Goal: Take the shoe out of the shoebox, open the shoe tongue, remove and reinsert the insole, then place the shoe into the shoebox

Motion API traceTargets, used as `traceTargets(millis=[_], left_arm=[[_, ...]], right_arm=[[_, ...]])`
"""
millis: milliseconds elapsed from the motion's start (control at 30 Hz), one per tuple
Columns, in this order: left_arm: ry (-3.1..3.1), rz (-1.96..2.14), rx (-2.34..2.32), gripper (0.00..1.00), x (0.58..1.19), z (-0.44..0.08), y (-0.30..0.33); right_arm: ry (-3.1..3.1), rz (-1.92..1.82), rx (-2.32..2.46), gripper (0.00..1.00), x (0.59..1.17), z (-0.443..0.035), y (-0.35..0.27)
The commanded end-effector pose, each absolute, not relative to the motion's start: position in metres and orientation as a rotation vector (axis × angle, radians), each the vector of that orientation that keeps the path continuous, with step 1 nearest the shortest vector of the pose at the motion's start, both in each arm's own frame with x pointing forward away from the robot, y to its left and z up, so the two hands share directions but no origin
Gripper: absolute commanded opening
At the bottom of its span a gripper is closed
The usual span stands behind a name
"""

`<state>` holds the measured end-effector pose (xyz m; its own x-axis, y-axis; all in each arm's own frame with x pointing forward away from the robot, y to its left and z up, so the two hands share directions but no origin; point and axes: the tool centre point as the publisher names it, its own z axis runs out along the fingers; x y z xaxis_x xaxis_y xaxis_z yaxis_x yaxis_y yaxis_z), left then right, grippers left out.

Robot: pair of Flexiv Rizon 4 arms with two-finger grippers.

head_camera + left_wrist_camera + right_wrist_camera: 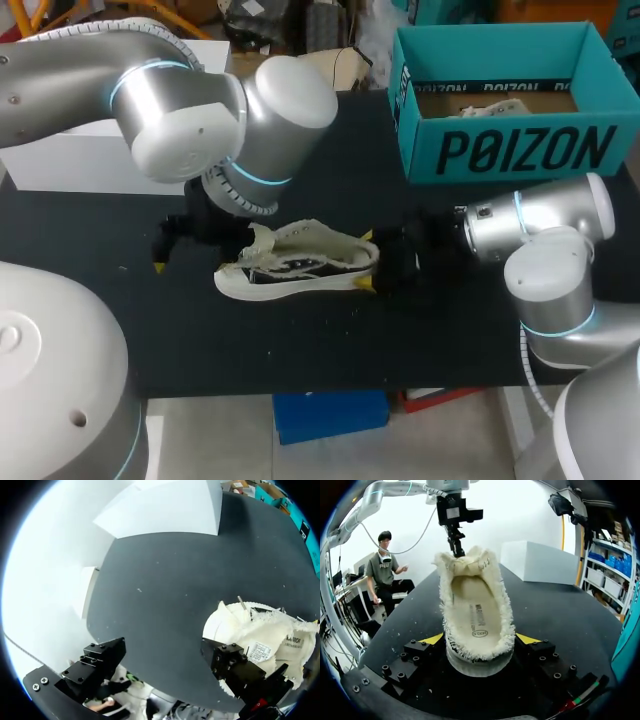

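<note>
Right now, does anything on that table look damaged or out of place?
The shoe held at its heel by the right pincer has a frayed collar edge, and small white specks dot the black table around it. Nothing else stands out.

A cream shoe (476, 654) with a frayed collar lies heel-first on the black bench (560, 615) between the right claw's (480, 639) yellow-tipped fingers, one tip pressed to each side. Its printed insole (475, 611) faces up. At the far end, the left claw (455, 544) meets the raised tongue (462, 562), with a white box (540, 560) beyond.
</note>
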<state>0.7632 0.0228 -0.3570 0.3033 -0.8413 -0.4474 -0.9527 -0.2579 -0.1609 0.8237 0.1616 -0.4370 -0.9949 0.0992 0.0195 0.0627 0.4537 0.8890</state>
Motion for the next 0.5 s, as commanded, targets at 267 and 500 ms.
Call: traceTargets(millis=[267, 500], left_arm=[[1.687, 0.327, -2.068, 1.00, 0.761, -0.341, 0.014], [2.261, -0.048, -1.572, 0.89, 0.750, -0.284, -0.009]], right_arm=[[2.649, 1.616, 0.149, 0.00, 0.825, -0.439, 0.161], [2.649, 1.616, 0.149, 0.00, 0.825, -0.439, 0.161]])
